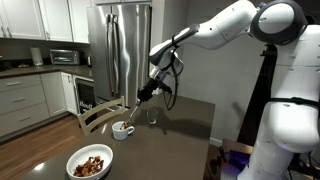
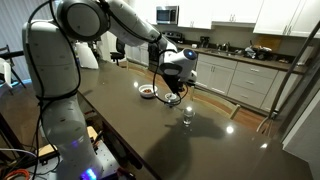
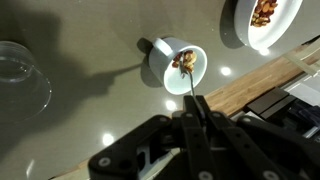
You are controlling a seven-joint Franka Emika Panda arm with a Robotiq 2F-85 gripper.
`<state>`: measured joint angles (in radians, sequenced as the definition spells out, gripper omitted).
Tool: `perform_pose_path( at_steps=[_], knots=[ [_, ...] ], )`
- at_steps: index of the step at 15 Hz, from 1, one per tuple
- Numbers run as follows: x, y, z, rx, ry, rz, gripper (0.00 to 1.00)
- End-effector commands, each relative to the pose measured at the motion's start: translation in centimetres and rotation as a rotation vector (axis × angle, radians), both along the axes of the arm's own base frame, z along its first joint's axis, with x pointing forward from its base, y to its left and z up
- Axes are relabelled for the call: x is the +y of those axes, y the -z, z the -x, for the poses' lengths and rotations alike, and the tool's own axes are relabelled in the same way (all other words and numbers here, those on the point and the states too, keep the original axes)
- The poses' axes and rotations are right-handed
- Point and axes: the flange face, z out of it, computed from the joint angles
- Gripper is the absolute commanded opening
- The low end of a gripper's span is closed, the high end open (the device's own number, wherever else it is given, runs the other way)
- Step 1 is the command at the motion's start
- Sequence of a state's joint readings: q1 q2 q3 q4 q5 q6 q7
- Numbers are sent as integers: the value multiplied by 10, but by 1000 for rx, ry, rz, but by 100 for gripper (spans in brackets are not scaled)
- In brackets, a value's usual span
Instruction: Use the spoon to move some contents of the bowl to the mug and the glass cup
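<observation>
Some brown chunky pieces (image 3: 183, 60) sit at the tip of the slim silvery spoon (image 3: 190, 86), inside the mouth of the small white mug (image 3: 163, 68). Tip the spoon slowly so they all drop in. The gripper (image 3: 196, 108), clenched on the spoon's handle, hangs just above the mug. The clear glass cup (image 3: 20, 80) stands near.

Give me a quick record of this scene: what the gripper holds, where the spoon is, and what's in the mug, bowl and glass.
gripper: shut on the spoon handle
spoon: tip reaches inside the mug's rim
pieces: brown chunks at the spoon tip, within the mug opening
mug: white, upright on the table
bowl: white, holds a heap of the same brown chunks
glass: clear, looks empty, standing apart from the mug
</observation>
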<state>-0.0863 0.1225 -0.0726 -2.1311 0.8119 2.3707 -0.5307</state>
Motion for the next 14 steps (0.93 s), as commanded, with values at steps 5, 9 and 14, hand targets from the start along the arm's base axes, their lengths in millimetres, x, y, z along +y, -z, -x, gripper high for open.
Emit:
perform_pose_path(
  at_steps=[5, 9, 14],
  knots=[
    [9, -5, -3, 0, 6, 44, 3],
    [12, -2, -11, -15, 2, 57, 3],
    [18, 0, -22, -24, -10, 82, 3]
  ],
)
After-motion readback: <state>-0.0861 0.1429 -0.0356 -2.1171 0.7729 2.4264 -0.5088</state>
